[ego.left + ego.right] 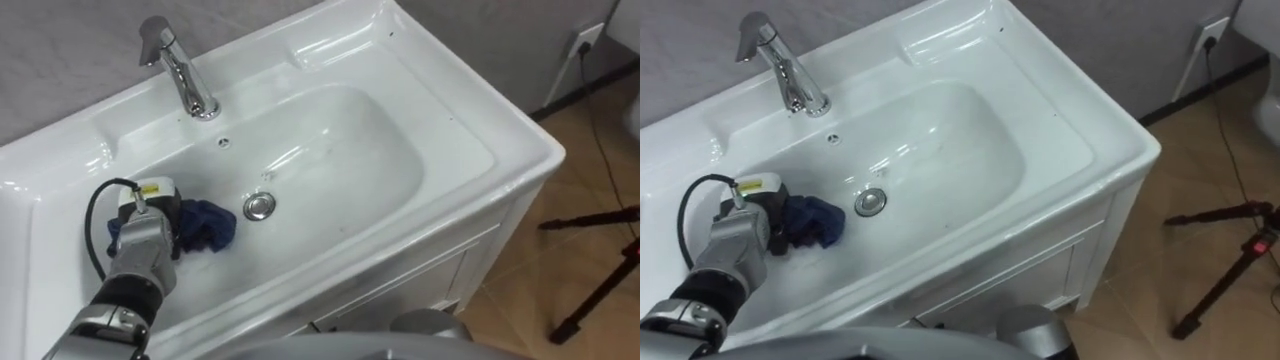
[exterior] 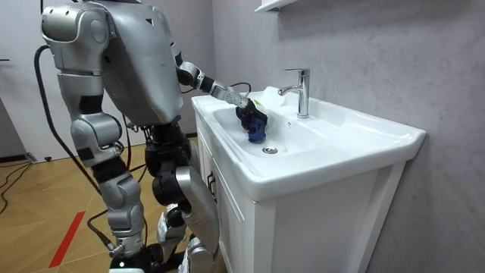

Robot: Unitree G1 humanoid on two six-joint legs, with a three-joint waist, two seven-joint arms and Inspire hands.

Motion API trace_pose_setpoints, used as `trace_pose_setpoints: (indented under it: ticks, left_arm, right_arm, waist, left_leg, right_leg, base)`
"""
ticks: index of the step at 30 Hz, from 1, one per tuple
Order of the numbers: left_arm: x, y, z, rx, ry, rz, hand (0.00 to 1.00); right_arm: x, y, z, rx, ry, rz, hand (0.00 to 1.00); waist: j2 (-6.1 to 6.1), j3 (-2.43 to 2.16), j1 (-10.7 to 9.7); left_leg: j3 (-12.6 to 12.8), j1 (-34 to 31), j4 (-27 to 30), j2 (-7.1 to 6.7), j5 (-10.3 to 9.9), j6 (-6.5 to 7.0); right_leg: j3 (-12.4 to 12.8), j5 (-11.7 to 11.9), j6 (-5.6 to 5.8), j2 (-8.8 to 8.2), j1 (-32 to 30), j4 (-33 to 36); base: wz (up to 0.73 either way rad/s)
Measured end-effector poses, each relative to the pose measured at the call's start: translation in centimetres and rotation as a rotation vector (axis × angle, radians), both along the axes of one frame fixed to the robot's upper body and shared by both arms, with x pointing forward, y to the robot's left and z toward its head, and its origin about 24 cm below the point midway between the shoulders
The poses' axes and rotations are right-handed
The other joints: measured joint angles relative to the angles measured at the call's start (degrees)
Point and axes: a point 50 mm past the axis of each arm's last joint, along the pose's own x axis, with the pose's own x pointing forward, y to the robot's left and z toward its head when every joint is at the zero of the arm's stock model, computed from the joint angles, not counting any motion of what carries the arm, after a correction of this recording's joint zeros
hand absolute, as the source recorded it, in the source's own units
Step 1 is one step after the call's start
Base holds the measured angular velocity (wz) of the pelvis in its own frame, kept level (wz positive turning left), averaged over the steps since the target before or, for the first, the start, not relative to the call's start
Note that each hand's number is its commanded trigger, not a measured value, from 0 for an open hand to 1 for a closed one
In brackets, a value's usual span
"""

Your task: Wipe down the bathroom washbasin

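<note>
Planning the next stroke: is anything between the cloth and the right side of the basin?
Only the drain plug, just right of the cloth in the left hand; nothing else lies in the basin.

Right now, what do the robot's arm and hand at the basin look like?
The left arm is silver-grey metal in rounded segments, ringed near the wrist. The left hand is black, with a small white-and-yellow tag on its back and a black cable looping out beside it.

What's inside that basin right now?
A blue cloth clutched by the robot's left hand, beside the metal drain plug. Part of the basin beneath the cloth is covered.
</note>
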Motion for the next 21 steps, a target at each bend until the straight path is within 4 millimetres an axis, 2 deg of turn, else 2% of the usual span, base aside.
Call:
trace_pose_setpoints:
  ticks: [6,10,12,13,17,21]
  left_arm:
    - [0.1,0.0,0.2,0.014,-0.044,-0.007,1.00]
    - [0.6,-0.2,0.6,0.018,-0.090,-0.020,1.00]
    - [1.0,-0.5,1.0,0.012,-0.115,-0.034,1.00]
    - [1.3,-0.9,1.4,0.006,-0.137,-0.051,1.00]
    - [2.6,-2.7,3.2,-0.032,-0.228,-0.127,1.00]
    - [4.0,-5.9,5.8,-0.095,-0.317,-0.260,1.00]
  right_arm:
    - [1.3,0.1,0.0,-0.010,-0.035,0.032,0.00]
    - [1.8,0.3,-0.1,-0.007,-0.049,0.051,0.00]
    - [2.0,0.4,-0.1,-0.005,-0.069,0.056,0.00]
    - [2.2,0.5,-0.1,-0.004,-0.077,0.064,0.00]
    - [2.4,0.7,-0.2,0.002,-0.093,0.087,0.00]
    - [3.1,0.9,-0.3,0.032,-0.110,0.093,0.00]
  waist:
    - [-0.36,0.06,0.4]
    - [-1.17,0.66,0.6]
    - [-1.25,0.74,0.4]
    - [-1.29,0.94,0.4]
    - [-1.30,0.98,0.4]
    - [-1.23,0.93,0.7]
  left_leg:
    - [-0.4,-0.6,0.0,0.03,0.1,-0.01]
    - [-1.0,-1.0,0.1,-0.15,0.2,0.07]
    - [-1.8,-1.9,0.0,-0.19,0.3,0.28]
    - [-2.1,-2.3,0.1,-0.23,0.4,0.45]
    - [-4.0,-3.7,-0.2,-0.80,0.7,0.95]
    - [-4.9,-4.1,-0.6,-1.10,0.9,1.25]
  right_leg:
    - [-0.6,-0.2,0.37,-0.20,-0.5,0.0]
    - [-0.9,-0.1,0.47,-0.52,-0.5,-0.3]
    - [-1.5,0.5,0.41,-0.74,-0.6,-1.4]
    - [-1.8,0.9,0.51,-0.89,-0.6,-2.0]
    - [-3.4,1.4,1.21,-1.86,-0.9,-2.7]
    - [-4.2,1.8,0.97,-2.29,-0.7,-3.4]
  base:
    - [0.04]
    - [0.07]
    - [0.15]
    - [0.18]
    - [0.25]
    - [0.13]
